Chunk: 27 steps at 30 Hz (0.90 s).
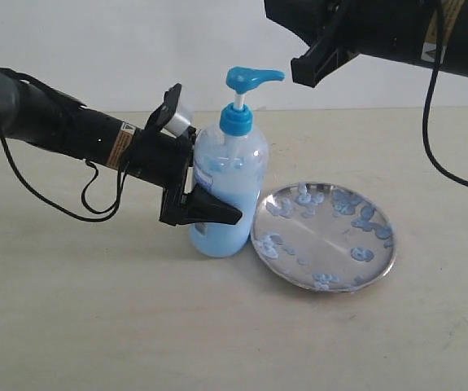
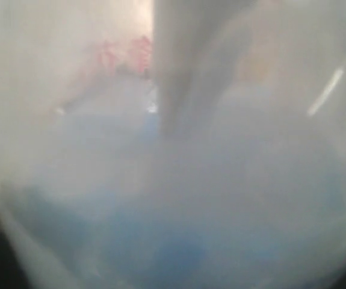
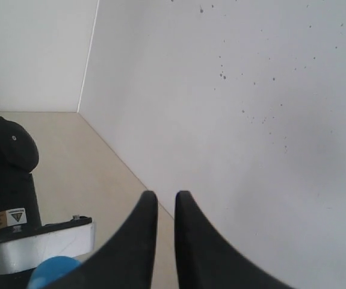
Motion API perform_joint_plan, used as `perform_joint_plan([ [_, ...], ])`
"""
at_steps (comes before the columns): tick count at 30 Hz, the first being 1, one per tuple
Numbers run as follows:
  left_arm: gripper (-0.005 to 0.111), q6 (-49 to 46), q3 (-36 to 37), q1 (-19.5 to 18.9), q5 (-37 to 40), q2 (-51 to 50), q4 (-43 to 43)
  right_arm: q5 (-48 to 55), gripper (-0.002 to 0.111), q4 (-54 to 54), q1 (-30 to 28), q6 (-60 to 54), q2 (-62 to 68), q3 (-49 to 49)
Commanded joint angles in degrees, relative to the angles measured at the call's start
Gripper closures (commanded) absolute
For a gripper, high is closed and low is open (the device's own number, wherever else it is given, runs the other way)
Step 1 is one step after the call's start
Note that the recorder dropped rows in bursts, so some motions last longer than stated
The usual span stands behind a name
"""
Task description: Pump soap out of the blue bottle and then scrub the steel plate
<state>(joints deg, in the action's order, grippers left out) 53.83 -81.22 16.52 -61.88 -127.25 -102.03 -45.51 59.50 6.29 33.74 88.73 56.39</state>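
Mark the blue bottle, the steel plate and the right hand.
blue bottle [image 1: 238, 171]: exterior view, on the clear body.
steel plate [image 1: 321, 236]: exterior view, on the bare middle.
right hand [image 3: 166, 201]: right wrist view, midway between its fingertips.

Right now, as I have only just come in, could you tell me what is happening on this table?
The left pincer is clamped around the body of the blue bottle, which stands upright beside the steel plate. The right pincer hangs close to the pump head, a little higher and apparently clear of it, with its fingers nearly together and holding nothing. The plate is already dotted with pale blue soap blobs, and nothing is scrubbing it.
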Motion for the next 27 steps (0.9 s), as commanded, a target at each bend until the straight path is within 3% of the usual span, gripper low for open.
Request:
perform_joint_plan([
  [1, 0.102, 0.68, -1.09, 0.42, -3.81, 0.89, 3.13, -0.26, 0.107, -0.55, 0.15, -1.12, -0.12, 0.28],
  [27, 0.102, 5.31, -5.3, 0.42, -5.23, 0.89, 2.08, -3.85, 0.107, -0.31, 0.15, 3.12, -0.12, 0.28],
])
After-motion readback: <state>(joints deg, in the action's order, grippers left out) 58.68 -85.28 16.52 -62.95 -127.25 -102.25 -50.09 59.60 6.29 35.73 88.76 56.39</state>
